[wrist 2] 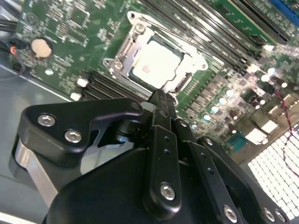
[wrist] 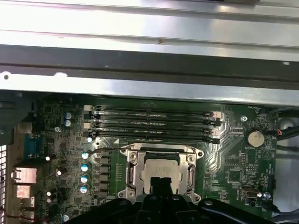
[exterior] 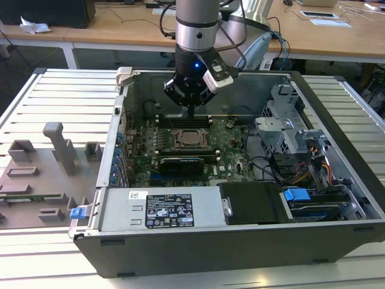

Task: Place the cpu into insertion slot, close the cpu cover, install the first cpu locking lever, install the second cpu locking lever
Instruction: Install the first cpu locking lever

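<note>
The cpu (wrist: 161, 169) shows its pale metal top inside the insertion slot (wrist: 198, 152) on the green motherboard (exterior: 231, 150). The silvery cpu cover (wrist: 132, 170) lies flat around the chip, framing it. In the second wrist view the cpu (wrist 2: 156, 63) and the cpu cover (wrist 2: 122, 51) sit just beyond my fingertips. My gripper (wrist 2: 160, 99) is shut with nothing between its fingers, its tip close over the socket's edge. In the exterior view the gripper (exterior: 189, 112) hangs just above the far side of the cpu (exterior: 191, 139).
Long black memory slots (wrist: 154, 123) run beside the socket on its far side. A long black card (exterior: 180, 164) lies on the near side. Case walls (exterior: 123, 120), a drive cage (exterior: 289, 129) and cables (exterior: 271, 165) hem in the board. Grey fixtures (exterior: 60, 147) stand on the table outside.
</note>
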Robot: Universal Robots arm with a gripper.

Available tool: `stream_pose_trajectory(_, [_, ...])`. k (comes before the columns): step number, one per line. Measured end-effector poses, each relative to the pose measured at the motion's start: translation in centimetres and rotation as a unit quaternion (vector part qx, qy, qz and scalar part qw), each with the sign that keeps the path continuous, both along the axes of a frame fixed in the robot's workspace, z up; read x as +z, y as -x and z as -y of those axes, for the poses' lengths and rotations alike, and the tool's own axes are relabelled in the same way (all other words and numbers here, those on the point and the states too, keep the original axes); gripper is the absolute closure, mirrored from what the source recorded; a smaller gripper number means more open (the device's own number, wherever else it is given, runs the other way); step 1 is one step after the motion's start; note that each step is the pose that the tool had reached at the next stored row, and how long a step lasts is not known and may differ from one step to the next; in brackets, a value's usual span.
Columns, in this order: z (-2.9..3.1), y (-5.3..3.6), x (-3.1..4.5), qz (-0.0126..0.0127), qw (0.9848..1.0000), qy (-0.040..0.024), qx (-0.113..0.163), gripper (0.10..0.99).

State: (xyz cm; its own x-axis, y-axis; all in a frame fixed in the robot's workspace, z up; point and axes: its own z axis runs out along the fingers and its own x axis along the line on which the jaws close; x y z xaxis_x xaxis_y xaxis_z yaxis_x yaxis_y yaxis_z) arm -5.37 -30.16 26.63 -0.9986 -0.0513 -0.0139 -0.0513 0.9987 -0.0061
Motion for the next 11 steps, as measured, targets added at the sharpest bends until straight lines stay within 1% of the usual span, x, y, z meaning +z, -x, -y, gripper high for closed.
stream_pose_trajectory(1, [0.00, 0.63, 0.00, 0.0010, 1.0000, 0.0000, 0.000, 0.980])
stream_pose_trajectory(2, [0.00, 1.07, 0.00, 0.0015, 1.0000, 0.0000, 0.000, 0.980])
stream_pose_trajectory(4, [-0.01, 1.83, 0.00, 0.0022, 1.0000, 0.0000, 0.000, 0.980])
stream_pose_trajectory(6, [-0.17, 3.18, -0.01, 0.0028, 1.0000, -0.0001, 0.000, 0.980])
stream_pose_trajectory(8, [-0.28, 3.91, -0.02, 0.0031, 1.0000, 0.0000, 0.000, 0.980])
stream_pose_trajectory(9, [-0.36, 4.74, -0.05, 0.0035, 1.0000, 0.0000, 0.000, 0.980])
stream_pose_trajectory(11, [-0.44, 5.58, -0.09, 0.0040, 1.0000, 0.0000, 0.000, 0.980])
